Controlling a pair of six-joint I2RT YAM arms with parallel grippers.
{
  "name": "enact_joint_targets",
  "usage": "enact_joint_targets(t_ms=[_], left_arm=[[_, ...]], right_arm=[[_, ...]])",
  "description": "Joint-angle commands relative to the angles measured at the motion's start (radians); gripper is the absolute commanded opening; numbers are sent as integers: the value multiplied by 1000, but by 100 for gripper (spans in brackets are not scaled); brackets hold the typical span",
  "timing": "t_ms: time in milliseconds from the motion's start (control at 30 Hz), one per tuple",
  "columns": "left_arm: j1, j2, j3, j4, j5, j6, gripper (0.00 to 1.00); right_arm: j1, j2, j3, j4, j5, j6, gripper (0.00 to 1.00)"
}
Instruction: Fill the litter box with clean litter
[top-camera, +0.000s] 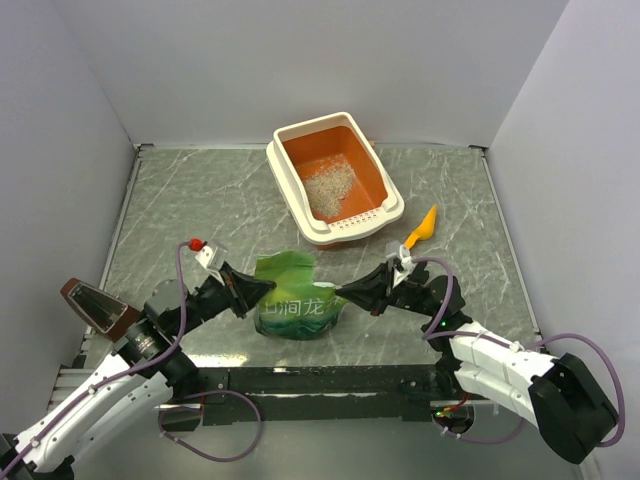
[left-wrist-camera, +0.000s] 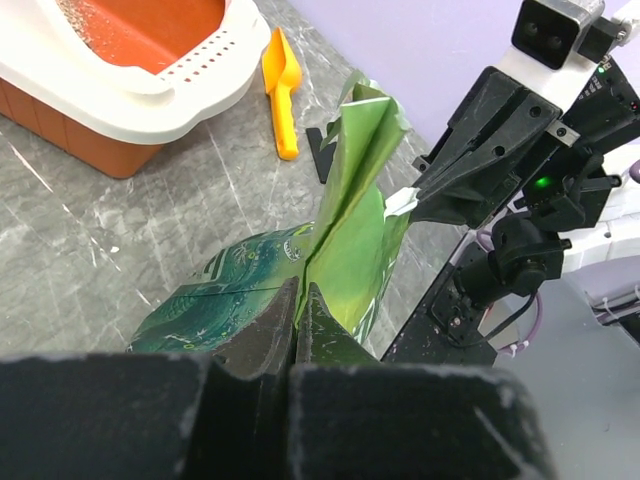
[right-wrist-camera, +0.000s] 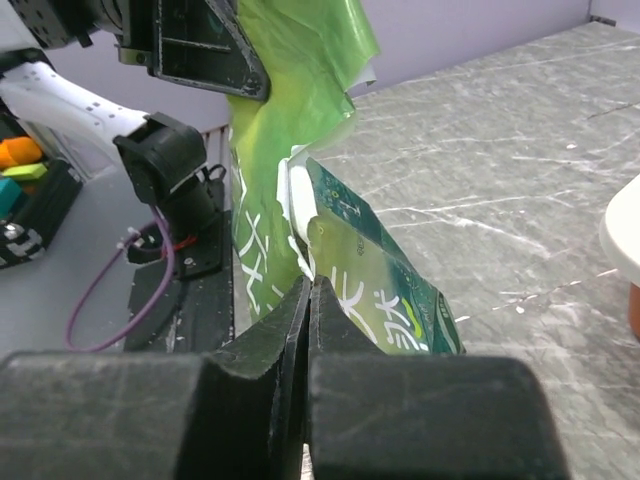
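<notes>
The left gripper (top-camera: 262, 290) is pinched on the left edge of the bag (top-camera: 295, 300), and the right gripper (top-camera: 342, 292) is pinched on its right edge. The litter box (top-camera: 283, 172) sits far behind, holding only a small pile of litter (top-camera: 330, 187). Uneven pulling could make the thin film slip or tear, spilling litter short of it.

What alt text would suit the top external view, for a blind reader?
The left tool and right tool pinch a green bag from both sides on a grey table. Farther back stands the litter box holding a small pile of clean litter, an orange scoop lying to its right.
</notes>
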Motion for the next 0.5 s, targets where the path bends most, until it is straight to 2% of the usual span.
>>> enact_joint_targets(t_ms=[0, 100, 233, 467], left_arm=[[6, 5, 80, 14, -35, -66, 1], [6, 56, 157, -124, -77, -155, 1], [4, 168, 263, -375, -74, -281, 1], [4, 147, 200, -471, 27, -476, 1]], right_arm=[[-36, 4, 40, 77, -118, 123, 0], [-61, -2, 84, -9, -209, 238, 0], [-61, -25, 149, -280, -307, 347, 0], [-61, -21, 150, -659, -329, 432, 0]])
